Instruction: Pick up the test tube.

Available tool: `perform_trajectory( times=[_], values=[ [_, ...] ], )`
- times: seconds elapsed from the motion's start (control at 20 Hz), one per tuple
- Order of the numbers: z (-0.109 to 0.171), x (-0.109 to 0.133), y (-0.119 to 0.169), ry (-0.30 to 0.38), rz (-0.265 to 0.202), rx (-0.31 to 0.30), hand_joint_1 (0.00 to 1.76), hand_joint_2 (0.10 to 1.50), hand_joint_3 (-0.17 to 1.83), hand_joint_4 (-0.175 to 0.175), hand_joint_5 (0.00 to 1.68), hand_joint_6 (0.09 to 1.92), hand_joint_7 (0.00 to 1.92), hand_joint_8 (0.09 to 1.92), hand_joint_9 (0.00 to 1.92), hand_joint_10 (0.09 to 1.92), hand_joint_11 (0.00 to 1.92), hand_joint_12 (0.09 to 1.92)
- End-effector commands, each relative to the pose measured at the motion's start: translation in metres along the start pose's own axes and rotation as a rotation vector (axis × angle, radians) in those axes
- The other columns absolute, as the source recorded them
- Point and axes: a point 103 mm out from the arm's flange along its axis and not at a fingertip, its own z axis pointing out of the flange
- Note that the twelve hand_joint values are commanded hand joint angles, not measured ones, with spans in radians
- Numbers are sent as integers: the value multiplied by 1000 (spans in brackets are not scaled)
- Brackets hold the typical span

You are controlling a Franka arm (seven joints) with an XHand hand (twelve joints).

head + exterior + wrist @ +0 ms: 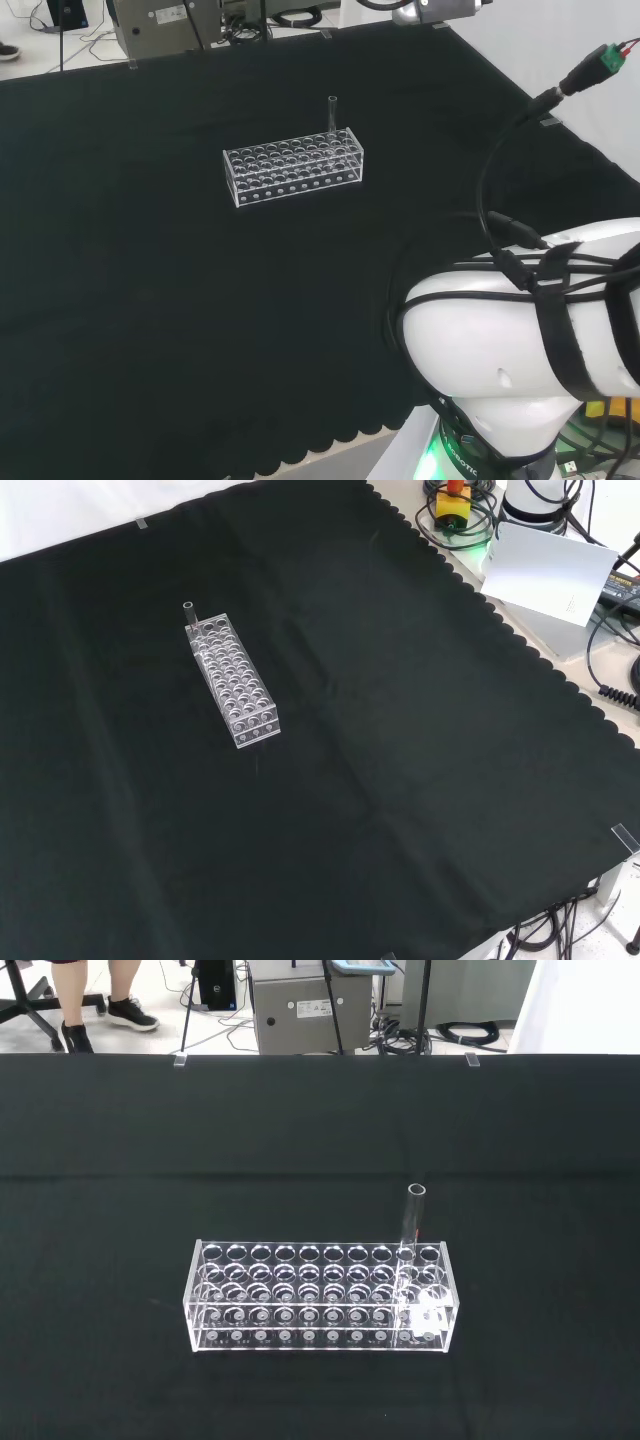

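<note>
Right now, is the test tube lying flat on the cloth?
No, the test tube stands upright in a hole at one end of the clear rack.

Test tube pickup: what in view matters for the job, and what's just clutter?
Job:
- test tube, upright in a hole near one end of the rack
- clear rack holding it, other holes look empty

Not the job:
- black cloth
- cables on the arm
- grey box on the floor beyond the bench
</note>
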Motion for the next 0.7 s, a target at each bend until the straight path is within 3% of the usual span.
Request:
perform_trajectory(
  times=[0.05, 0.4, 0.7],
  values=[
    [1, 1, 1, -9, -3, -8, 754, 1065, -170, -13, 130, 189, 21, 663, 45, 882, 31, 1535],
    [6, 3, 15, 17, -26, -4, 674, 1100, -175, -21, 124, 87, 0, 652, 2, 888, 0, 1541],
    [21, 0, 45, 46, -35, 75, 712, 1097, -175, -52, 276, 87, 163, 815, 222, 907, 134, 1570]
  ],
)
